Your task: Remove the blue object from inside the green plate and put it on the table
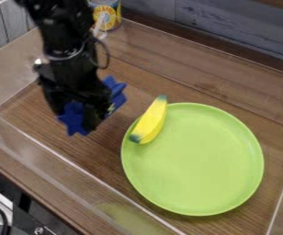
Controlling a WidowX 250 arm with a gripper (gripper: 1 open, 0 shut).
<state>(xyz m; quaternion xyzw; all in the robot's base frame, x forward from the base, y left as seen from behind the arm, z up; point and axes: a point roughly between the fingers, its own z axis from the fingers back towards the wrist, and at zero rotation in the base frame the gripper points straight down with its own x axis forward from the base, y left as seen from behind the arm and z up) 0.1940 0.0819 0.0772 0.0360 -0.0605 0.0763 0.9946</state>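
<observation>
One wood-grain table (206, 64), clear acrylic walls (16, 69) around.

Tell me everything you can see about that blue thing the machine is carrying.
The blue object is a deep-blue, plastic-looking block with ridged, jagged edges. It sits between the fingers of the black gripper, which hides much of it; blue parts stick out at the upper right and lower left, so it lies tilted. It is over the brown table, left of the green plate and clear of it. Whether its low end touches the wood cannot be told. It does not touch the yellow banana.
</observation>
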